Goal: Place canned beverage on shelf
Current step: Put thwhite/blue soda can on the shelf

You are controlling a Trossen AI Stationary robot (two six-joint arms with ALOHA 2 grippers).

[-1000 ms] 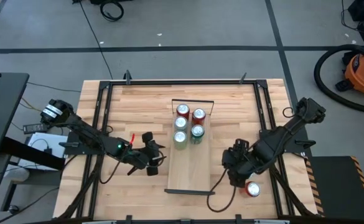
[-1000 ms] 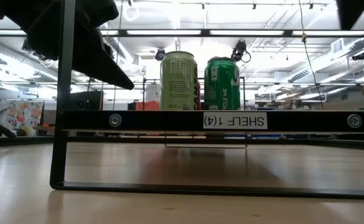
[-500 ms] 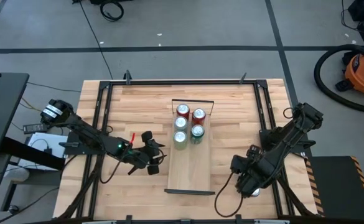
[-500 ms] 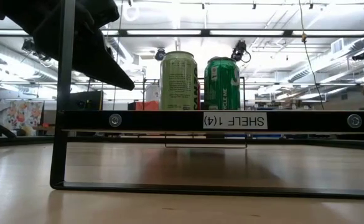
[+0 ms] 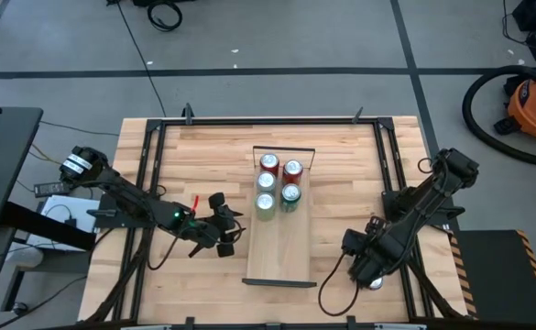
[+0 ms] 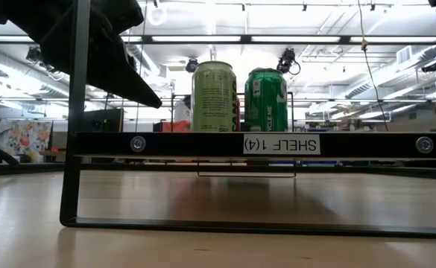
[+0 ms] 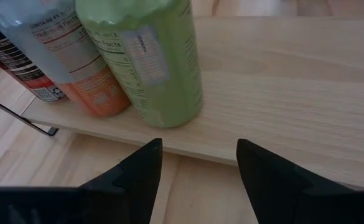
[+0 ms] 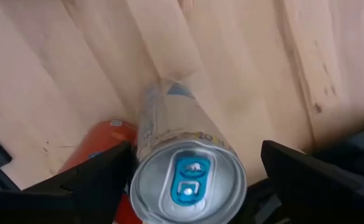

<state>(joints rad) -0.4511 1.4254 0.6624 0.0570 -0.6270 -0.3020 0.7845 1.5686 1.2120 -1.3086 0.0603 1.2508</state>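
Observation:
A can with a silver top and a pale blue and orange side [image 8: 185,180] stands on the table near its right front corner; in the high view only a sliver of this can [image 5: 376,284] shows under my right gripper [image 5: 368,270]. My right gripper [image 8: 194,168] is open above it, one finger on each side of its top. The shelf [image 5: 281,243], a long light-wood plank with black end rails, lies mid-table and bears several upright cans [image 5: 278,183] at its far end. My left gripper [image 5: 228,235] is open and empty at the shelf's left edge, facing a light green can [image 7: 150,56]. My right gripper comes at the can from above, pointing down, with its fingers astride the can's top rim [image 8: 231,163]. One finger [image 8: 101,180] lies close against the can's side; I cannot tell whether it touches. The other finger [image 8: 312,180] stands apart.
Black frame rails [image 5: 388,174] run along the table's left, right and far sides. The shelf's near half [image 5: 277,257] is bare wood. In the low view the shelf's near rail [image 6: 281,144] fills the front, with two cans [image 6: 240,97] behind it.
My right gripper has gone toward the table's near right corner and now stands over the can, hiding most of it in the high view. The can has stayed where it was.

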